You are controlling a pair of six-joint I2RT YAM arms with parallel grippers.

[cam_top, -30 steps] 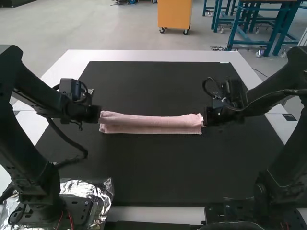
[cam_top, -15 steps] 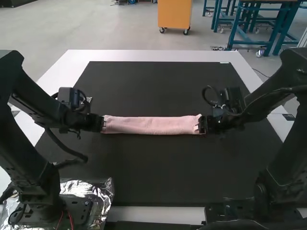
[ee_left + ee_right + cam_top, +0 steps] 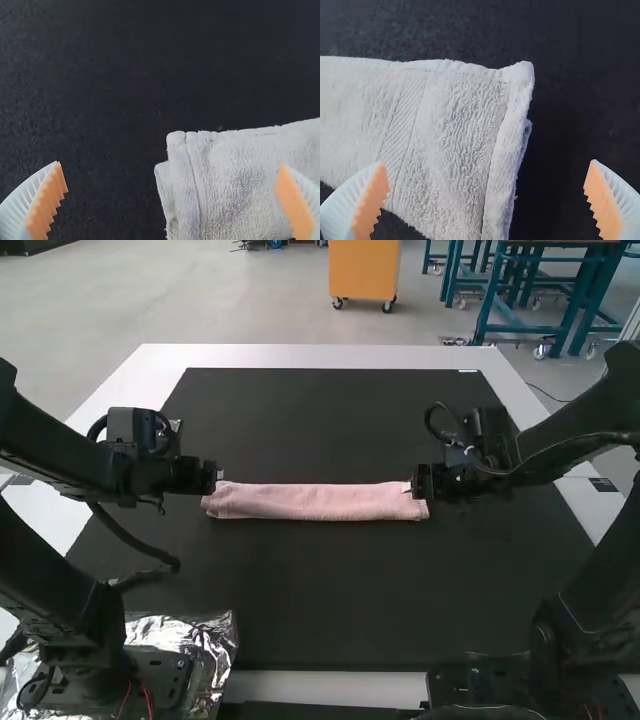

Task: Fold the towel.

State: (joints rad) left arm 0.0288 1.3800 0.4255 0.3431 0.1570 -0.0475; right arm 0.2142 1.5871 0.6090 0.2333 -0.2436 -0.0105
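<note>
A pink towel (image 3: 315,501) is lying across a black mat (image 3: 330,590), folded into a narrow strip, seemingly several layers thick. By its ends, the left gripper (image 3: 170,164) and right gripper (image 3: 488,161) are holding nothing, their fingers wide apart. Closing too high risks catching only upper layers, dragging the strip open.

So a big black mat (image 3: 330,590) is lying flat on a white table (image 3: 320,355), and the white is peeking out past its far and near edges. Some crinkly silver foil (image 3: 207,638) is sitting at the near left, catching the light pretty hard. Up close, a few tiny pale specks are dotting the mat.
</note>
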